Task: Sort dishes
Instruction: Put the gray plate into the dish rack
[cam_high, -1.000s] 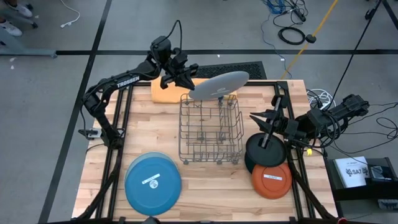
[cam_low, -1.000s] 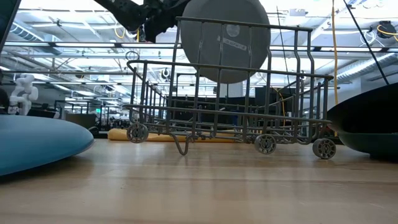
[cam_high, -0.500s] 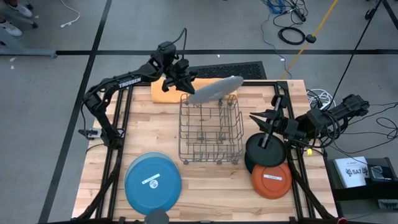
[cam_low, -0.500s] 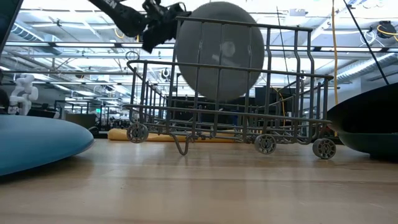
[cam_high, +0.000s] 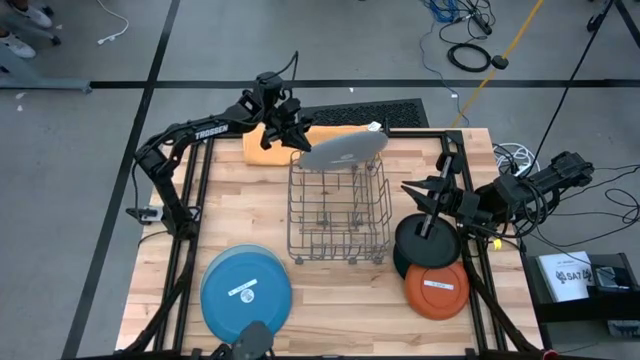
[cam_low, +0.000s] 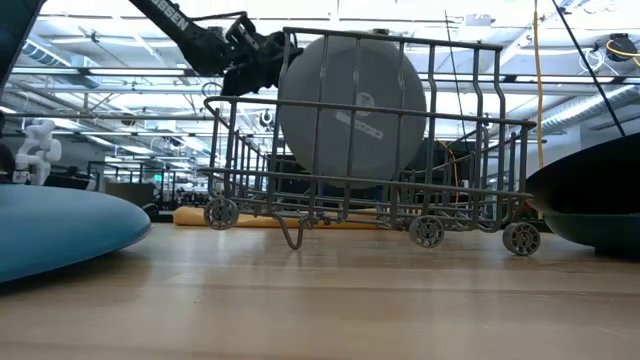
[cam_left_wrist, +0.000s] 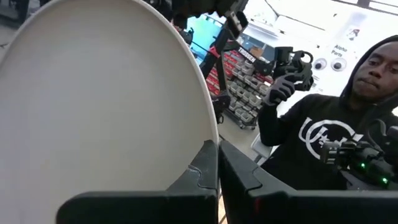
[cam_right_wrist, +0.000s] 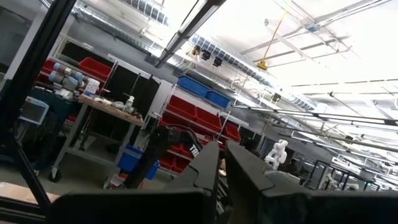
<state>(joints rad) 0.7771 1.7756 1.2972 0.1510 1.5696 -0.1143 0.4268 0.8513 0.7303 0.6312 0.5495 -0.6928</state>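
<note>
We judge the sorting to be at its first placement: of the plates, none yet stands settled in the wire rack at the centre of the high view. The left gripper, above the rack's far edge in the upper middle of that view, is clamped shut on the rim of the grey plate, which stands on edge, tilted, and partly lowered among the rack's wires at its far end; we cannot tell whether its lower rim touches the rack floor. The plates that remain on the table include the blue plate at lower left, the orange plate at lower right, and the black plate just above it, the two appearing to overlap. The right gripper rests over the black plate with its fingers nearly together; we see nothing held in it. The high view alone shows all these plates and an orange cloth behind the rack. The low view alone shows the grey plate face-on behind the rack's bars, its sticker visible, with most of the disc below the top rail. The left wrist view shows the clamped fingers on the plate's rim and a person in a dark hooded top beyond the table. The right wrist view shows mostly the room.
</note>
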